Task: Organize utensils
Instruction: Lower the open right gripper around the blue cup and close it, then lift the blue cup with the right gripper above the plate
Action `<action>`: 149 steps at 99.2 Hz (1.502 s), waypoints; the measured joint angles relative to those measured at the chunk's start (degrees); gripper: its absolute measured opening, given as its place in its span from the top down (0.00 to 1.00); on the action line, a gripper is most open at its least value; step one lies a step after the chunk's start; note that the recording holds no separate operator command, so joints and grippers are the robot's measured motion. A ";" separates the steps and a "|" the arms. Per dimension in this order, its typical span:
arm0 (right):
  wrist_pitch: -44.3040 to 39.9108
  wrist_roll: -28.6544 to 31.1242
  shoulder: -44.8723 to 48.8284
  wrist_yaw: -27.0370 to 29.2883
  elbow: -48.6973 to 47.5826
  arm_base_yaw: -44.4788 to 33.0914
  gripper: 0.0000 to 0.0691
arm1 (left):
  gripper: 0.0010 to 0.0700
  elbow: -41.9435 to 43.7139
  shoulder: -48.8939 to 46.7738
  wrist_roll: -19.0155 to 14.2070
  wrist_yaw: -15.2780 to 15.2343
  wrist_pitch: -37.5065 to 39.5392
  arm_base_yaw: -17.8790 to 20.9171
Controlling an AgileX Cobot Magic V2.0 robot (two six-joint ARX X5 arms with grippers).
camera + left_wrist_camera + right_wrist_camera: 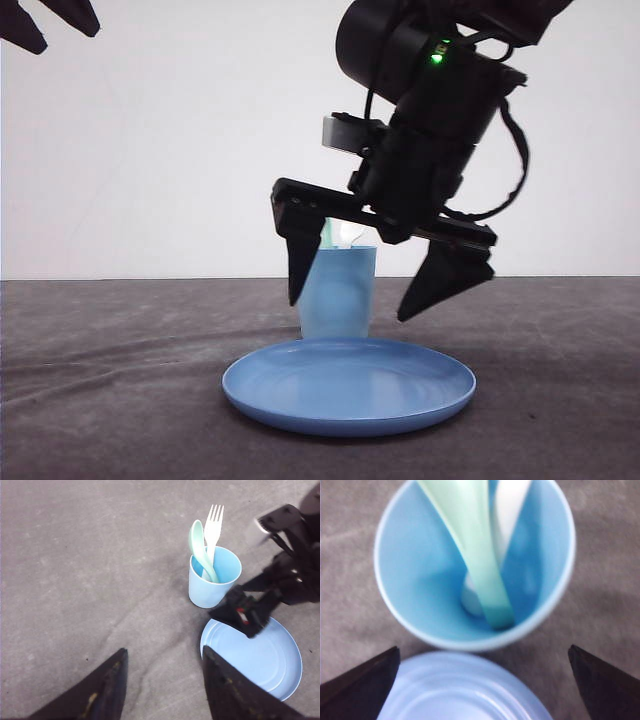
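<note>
Fork (214, 527) and mint spoon (200, 547) both stand in the light blue cup (212, 582), heads up, handles crossing inside, upper middle of the left wrist frame. Cup sits just behind the blue plate (350, 385), centre of the front frame, on the grey table (110, 380). Right gripper (385, 285) hangs over cup and plate, jaws spread wide, grasping nothing. Left gripper (165, 685) at the bottom of its wrist frame, fingers apart, nothing between them, well away from the cup
</note>
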 joint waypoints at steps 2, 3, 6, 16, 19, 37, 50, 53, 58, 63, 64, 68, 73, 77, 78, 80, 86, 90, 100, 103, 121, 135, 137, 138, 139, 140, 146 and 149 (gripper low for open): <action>0.00 -0.13 0.33 0.00 0.48 -0.04 0.01 | 0.61 0.00 0.00 0.00 0.00 0.00 0.00; 0.02 -0.20 0.48 -0.02 0.72 -0.09 0.01 | 0.61 0.00 0.00 0.02 0.00 -0.02 0.00; 0.00 -0.44 0.90 -0.07 1.40 -0.15 0.01 | 0.61 0.00 0.00 0.00 0.00 -0.02 0.00; -0.11 -1.05 2.36 -0.17 3.34 -0.42 0.01 | 0.61 0.00 0.00 0.02 0.00 -0.02 0.00; -0.28 -1.38 2.84 -0.15 3.89 -0.52 0.01 | 0.61 0.00 0.00 0.00 0.00 0.00 0.00; -1.29 -2.99 5.73 -0.13 6.21 -1.25 0.01 | 0.61 0.00 0.00 0.02 0.00 0.00 0.00; -1.42 -3.48 7.08 -0.17 7.23 -1.90 0.01 | 0.61 0.00 0.00 0.02 0.00 0.02 0.00; -1.42 -3.54 7.39 -0.13 7.56 -1.99 0.01 | 0.61 0.00 0.00 0.02 0.00 0.00 0.00; -1.29 -3.56 7.93 -0.17 7.91 -2.27 0.01 | 0.61 0.00 0.00 0.02 0.00 0.02 0.00; -1.25 -3.58 8.31 -0.13 8.11 -2.36 0.01 | 0.61 0.00 0.00 0.02 0.00 0.04 0.00; -1.27 -3.58 8.33 -0.15 8.11 -2.40 0.01 | 0.61 0.00 0.00 0.02 0.00 0.07 0.00; -1.29 -3.58 8.44 -0.15 8.11 -2.47 0.01 | 0.61 0.00 0.00 0.02 0.00 0.00 0.00; -1.18 -3.61 8.44 -0.15 8.11 -2.49 0.02 | 0.61 0.00 0.00 0.02 0.00 0.04 0.00; -0.98 -3.63 8.44 -0.15 8.13 -2.49 0.02 | 0.61 0.00 0.00 0.02 0.00 0.04 0.00; -0.92 -3.65 8.44 -0.13 8.13 -2.49 0.02 | 0.61 0.00 0.00 0.02 0.00 0.04 0.00; -0.85 -3.65 8.44 -0.15 8.13 -2.49 0.02 | 0.61 0.00 0.00 0.02 0.00 0.04 0.00; -0.81 -3.98 8.44 -0.15 8.13 -2.49 0.07 | 0.61 0.00 0.00 0.02 0.00 0.04 0.00; -0.81 -4.17 8.44 -0.15 8.13 -2.49 0.12 | 0.61 0.00 0.00 0.02 0.00 0.07 0.00; -0.76 -4.72 8.44 -0.20 8.15 -2.49 0.29 | 0.61 -0.02 0.00 0.02 0.00 0.07 0.00; -0.79 -4.90 8.44 -0.15 8.20 -2.47 0.33 | 0.61 0.00 0.00 0.02 0.00 0.07 0.00; -1.16 -5.90 8.44 0.44 8.41 -2.40 0.40 | 0.61 0.00 0.00 0.02 0.00 0.04 0.00; -5.62 -7.39 8.37 1.62 10.69 -2.21 0.40 | 0.61 0.00 0.00 0.02 0.00 0.02 0.00; -6.10 -7.63 8.28 1.75 10.97 -2.19 0.40 | 0.61 0.00 0.00 0.02 0.00 0.02 0.00; -6.51 -7.80 8.20 2.01 11.19 -2.14 0.40 | 0.61 0.00 0.00 0.02 0.00 0.02 0.00; -6.75 -7.96 8.07 2.23 11.32 -2.10 0.40 | 0.61 0.00 0.00 0.02 0.00 0.02 0.00; -7.08 -8.13 7.91 2.45 11.47 -2.05 0.40 | 0.61 0.00 0.00 0.02 0.00 0.02 0.00; -8.59 -9.20 6.64 3.21 12.20 -1.64 0.40 | 0.61 0.00 0.00 0.02 0.00 0.02 0.00; -9.27 -9.66 5.70 3.54 12.61 -1.36 0.40 | 0.61 0.00 0.00 0.02 0.00 0.02 0.00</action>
